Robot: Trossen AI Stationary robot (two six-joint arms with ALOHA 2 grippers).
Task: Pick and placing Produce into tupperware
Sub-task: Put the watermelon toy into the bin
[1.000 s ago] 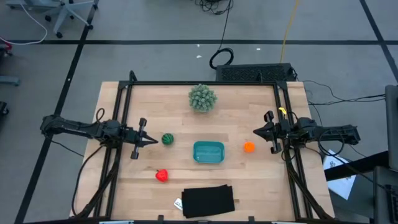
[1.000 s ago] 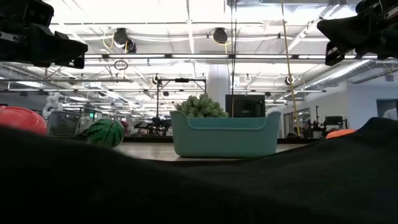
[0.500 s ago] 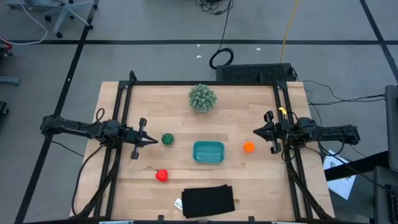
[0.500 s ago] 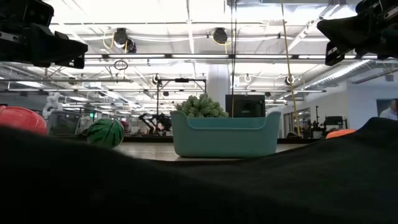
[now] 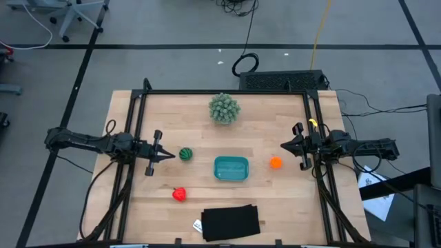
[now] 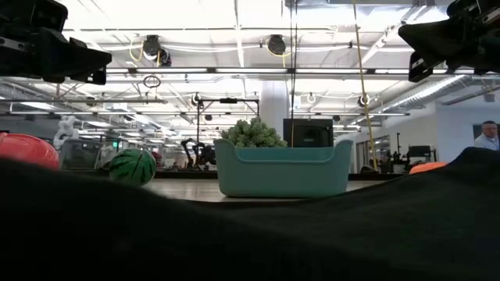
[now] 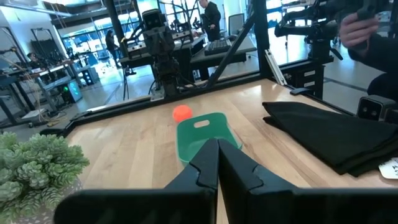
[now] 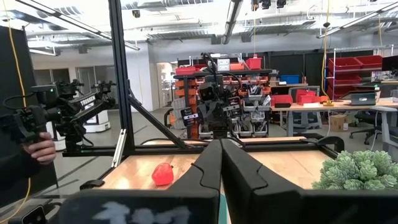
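The teal tupperware [image 5: 231, 168] sits mid-table, its base on the wood, with nothing showing inside it. Three produce pieces lie apart on the table. The striped green one [image 5: 185, 154] is left of the tub. The orange ball [image 5: 275, 163] is right of it. The red lumpy one [image 5: 179, 194] lies nearer the front left. My left gripper [image 5: 171, 156] hovers shut just left of the green piece, pointing level toward the table's right. My right gripper [image 5: 284, 145] hovers shut near the right rail, above and beyond the orange ball.
A pale green succulent plant [image 5: 224, 108] stands at the table's far middle. A black flat cloth-like rectangle [image 5: 231, 222] lies at the near edge, with a small white tag [image 5: 198, 225] beside it. Black frame rails [image 5: 131, 158] run along both sides. A person's hand [image 8: 38, 150] shows beyond the table.
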